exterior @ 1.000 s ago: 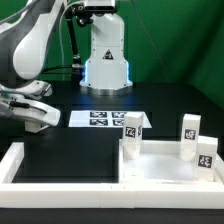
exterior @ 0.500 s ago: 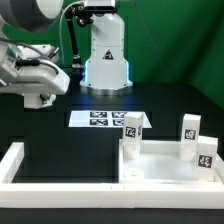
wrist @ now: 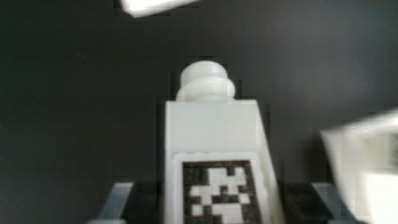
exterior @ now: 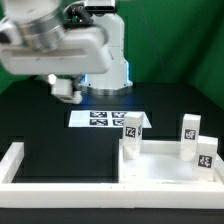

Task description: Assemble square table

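We're carrying a leg (wrist: 214, 140): end effector (exterior: 66, 90) clamped on it, white tagged block, rounded peg pointing away from the fingers. Panel (exterior: 165, 160) sits on the counter (exterior: 70, 150) well below and off to the exterior view's right. Next: line peg up with a corner socket

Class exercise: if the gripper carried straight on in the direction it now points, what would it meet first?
The table top, it seems. The gripper already holds a leg block; past the block's rounded tip the wrist view shows mostly bare black work surface. Depth is unclear.
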Controlling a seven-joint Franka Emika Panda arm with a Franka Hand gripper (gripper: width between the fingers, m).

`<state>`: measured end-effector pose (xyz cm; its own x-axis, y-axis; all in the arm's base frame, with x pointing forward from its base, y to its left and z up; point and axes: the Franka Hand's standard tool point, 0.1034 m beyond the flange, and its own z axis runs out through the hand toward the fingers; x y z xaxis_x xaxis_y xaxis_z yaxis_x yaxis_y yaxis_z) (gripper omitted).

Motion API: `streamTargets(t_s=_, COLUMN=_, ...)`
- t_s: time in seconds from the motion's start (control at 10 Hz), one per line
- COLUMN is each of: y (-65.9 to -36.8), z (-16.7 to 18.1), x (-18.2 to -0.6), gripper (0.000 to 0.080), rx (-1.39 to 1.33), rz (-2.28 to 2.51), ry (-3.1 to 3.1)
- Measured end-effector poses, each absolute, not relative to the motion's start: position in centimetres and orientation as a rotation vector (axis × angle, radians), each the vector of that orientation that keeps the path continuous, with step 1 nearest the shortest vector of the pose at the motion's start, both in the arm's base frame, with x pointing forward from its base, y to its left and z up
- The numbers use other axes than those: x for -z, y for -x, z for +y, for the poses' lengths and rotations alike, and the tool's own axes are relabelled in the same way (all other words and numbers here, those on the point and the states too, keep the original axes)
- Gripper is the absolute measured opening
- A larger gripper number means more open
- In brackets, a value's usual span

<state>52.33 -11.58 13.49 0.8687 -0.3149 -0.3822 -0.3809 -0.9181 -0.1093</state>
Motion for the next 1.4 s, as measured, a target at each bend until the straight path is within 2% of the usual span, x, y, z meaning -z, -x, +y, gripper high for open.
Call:
streamTargets(t_s=0.1, y=-55.0, z=-9.5, x=-15.6, gripper=0.0289, rx=-0.393, rz=0.502, ry=2.908)
streamTargets(t_s=0.2, y=-55.9, z=-8.4, x=-16.7, gripper=0.0289, rx=-0.332, rz=0.501, ry=2.920)
streamTargets(t_s=0.6, y=-57.1, z=-9.0, x=-16.2, gripper=0.0289, rx=0.127, rz=0.538, ry=3.014)
streamTargets(t_s=0.8, y=-61.2, z=-4.3, x=-16.8, gripper=0.0289, rx=0.517, rz=0.579, ry=3.033)
streamTargets(t_s=0.9, y=-62.6, z=-3.0, x=-16.7, gripper=0.0289, rx=0.663, rz=0.564, ry=3.024)
streamTargets(t_s=1.0, y=-63.4, z=-2.5, x=-15.8, gripper=0.0289, rx=0.821, rz=0.588, ry=3.000)
streamTargets(t_s=1.2, y=-63.8, z=-2.0, x=-14.0, gripper=0.0290, rx=1.155, rz=0.593, ry=2.941)
streamTargets(t_s=1.3, y=-63.4, z=-2.0, x=-13.2, gripper=0.0290, rx=1.115, rz=0.589, ry=2.964)
streamTargets(t_s=1.4, y=-63.5, z=-2.0, x=-13.3, gripper=0.0290, rx=1.114, rz=0.584, ry=2.965)
